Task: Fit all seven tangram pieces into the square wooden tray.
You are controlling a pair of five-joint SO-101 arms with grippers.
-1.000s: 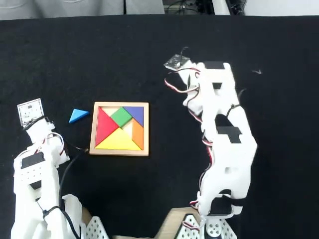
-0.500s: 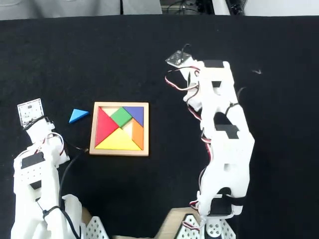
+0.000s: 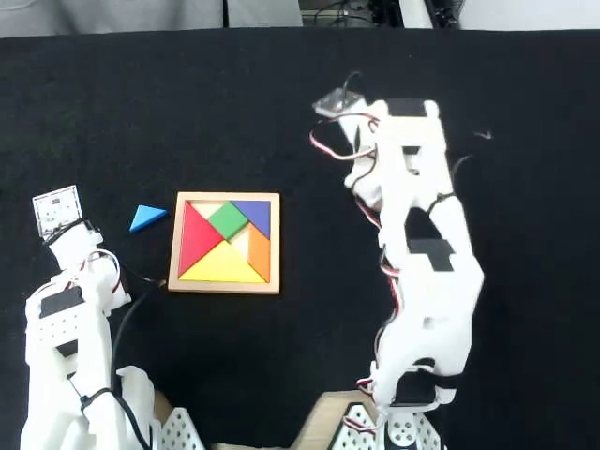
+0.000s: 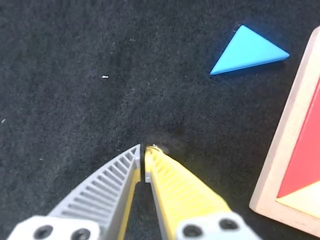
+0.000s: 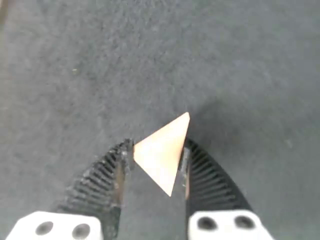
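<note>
**Pale Triangle Clamped; Blue Triangle Left Outside Tray**

The black table (image 3: 141, 112) was spread beneath both arms. The partly filled square wooden tray (image 3: 225, 287) was set between them. A pale triangle (image 5: 162, 150) was clamped in the right gripper (image 5: 156, 150), well apart from the tray. The left gripper (image 4: 143, 152) was pressed together, empty, near the blue triangle (image 4: 247, 50), which was laid just beside the tray.

Blue triangle (image 3: 147, 217) beside wooden tray (image 3: 225, 287)
</note>
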